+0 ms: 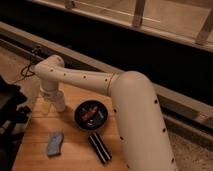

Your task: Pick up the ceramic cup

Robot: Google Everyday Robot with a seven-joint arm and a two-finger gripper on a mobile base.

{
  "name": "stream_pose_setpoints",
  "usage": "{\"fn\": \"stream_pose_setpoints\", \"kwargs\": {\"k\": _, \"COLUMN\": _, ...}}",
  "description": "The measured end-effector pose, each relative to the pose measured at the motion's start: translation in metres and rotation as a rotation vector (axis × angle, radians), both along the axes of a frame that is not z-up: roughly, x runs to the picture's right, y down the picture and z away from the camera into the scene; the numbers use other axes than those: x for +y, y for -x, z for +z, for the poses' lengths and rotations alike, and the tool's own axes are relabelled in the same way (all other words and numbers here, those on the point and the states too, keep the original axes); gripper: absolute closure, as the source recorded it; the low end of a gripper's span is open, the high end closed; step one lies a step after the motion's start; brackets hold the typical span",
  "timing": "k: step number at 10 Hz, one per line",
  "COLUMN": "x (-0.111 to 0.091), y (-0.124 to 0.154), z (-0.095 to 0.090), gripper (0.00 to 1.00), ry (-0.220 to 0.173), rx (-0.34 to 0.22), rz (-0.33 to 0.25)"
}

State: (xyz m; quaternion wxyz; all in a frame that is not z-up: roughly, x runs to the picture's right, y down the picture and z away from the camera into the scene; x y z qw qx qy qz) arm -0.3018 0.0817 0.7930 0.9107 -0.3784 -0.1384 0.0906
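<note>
The ceramic cup [59, 102] is small, plain and white. It stands on the wooden table [75, 150] near its far left corner. My gripper [50, 103] hangs down from the white arm's wrist [49, 89], right at the cup's left side and partly merged with it in the view. I cannot tell whether it touches the cup. The black round bowl [91, 115] sits to the right of the cup and holds something reddish.
A blue sponge [54, 144] lies at the front left of the table. A black ribbed bar [100, 148] lies in front of the bowl. The thick white arm [135, 120] covers the table's right side. Dark equipment [7, 107] stands off the left edge.
</note>
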Motion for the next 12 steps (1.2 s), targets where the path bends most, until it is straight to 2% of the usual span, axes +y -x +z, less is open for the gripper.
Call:
{"fn": "stream_pose_setpoints", "kwargs": {"k": 3, "x": 0.02, "y": 0.001, "z": 0.021, "gripper": 0.22, "ry": 0.074, "rx": 0.003, "rz": -0.021}}
{"fn": "stream_pose_setpoints", "kwargs": {"k": 5, "x": 0.018, "y": -0.002, "z": 0.022, "gripper": 0.39, "ry": 0.053, "rx": 0.005, "rz": -0.015}}
{"fn": "stream_pose_setpoints", "kwargs": {"k": 8, "x": 0.013, "y": -0.002, "z": 0.014, "gripper": 0.5, "ry": 0.052, "rx": 0.007, "rz": -0.021}}
{"fn": "stream_pose_setpoints", "kwargs": {"k": 10, "x": 0.009, "y": -0.003, "z": 0.013, "gripper": 0.68, "ry": 0.041, "rx": 0.006, "rz": -0.017}}
{"fn": "stream_pose_setpoints", "kwargs": {"k": 12, "x": 0.001, "y": -0.003, "z": 0.005, "gripper": 0.71, "ry": 0.037, "rx": 0.003, "rz": -0.019}}
